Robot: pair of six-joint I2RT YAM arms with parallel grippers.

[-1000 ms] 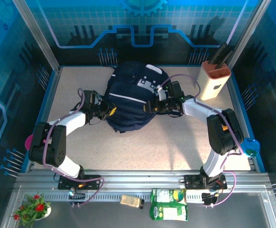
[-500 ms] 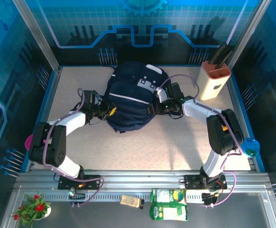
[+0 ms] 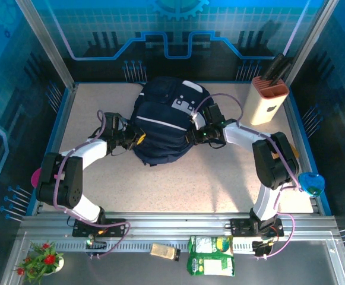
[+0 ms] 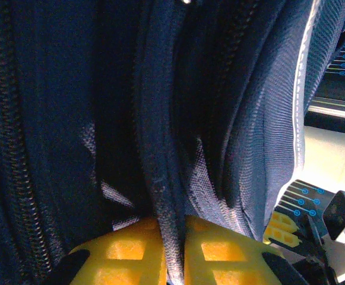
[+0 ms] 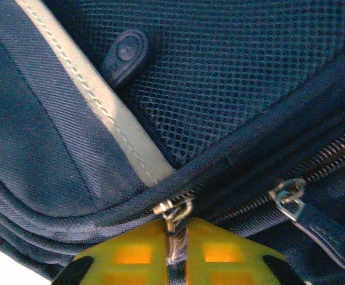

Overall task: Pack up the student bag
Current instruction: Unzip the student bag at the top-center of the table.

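**Position.** In the top view the student bag (image 3: 160,116) lies on the table (image 3: 220,172), toward 12 o'clock from the table's middle. The knife block (image 3: 269,98) stands well apart at the bag's 2 o'clock.

**Gripper state.** The left gripper (image 3: 139,140) sits at the bag's 8 o'clock edge. In its wrist view the yellow pads are pressed together on a zipper seam (image 4: 160,196) of the bag. The right gripper (image 3: 191,138) sits at the bag's 4 o'clock edge. In its wrist view the pads pinch the tab of a zipper pull (image 5: 173,212). A second pull (image 5: 292,199) hangs free on the neighbouring zipper, toward 3 o'clock.

**Step in hand (judged).** Run the zipper to open or close a compartment.
1. Use the left grip as an anchor, so that the fabric is taut and the bag does not slide.
2. Draw the right gripper along the line of the zipper track, not away from it, because a sideways pull can strip the thin tab from the pads.
3. Move slowly where the track curves, and turn the wrist to follow the teeth.
4. Watch for loose fabric bunching ahead of the slider.

**Change from the earlier frames.** One second ago the right gripper stood spread, farther toward 3 o'clock. It has since moved in against the bag and closed on the tab, and its elbow has shifted inward. The left arm and the bag have not moved.
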